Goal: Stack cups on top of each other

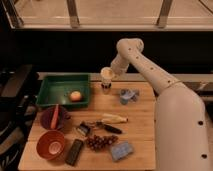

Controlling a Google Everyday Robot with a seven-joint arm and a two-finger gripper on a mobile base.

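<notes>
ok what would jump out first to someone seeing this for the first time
The big white arm sweeps in from the right, its gripper shut on the cream-white cup above the steel cup at the table's far edge. Next, the green tray at left holding an orange fruit.

Around the green tray (50,97): two cups (106,79), two bowls (51,144), one gripper (109,73) at the cream cup.
</notes>
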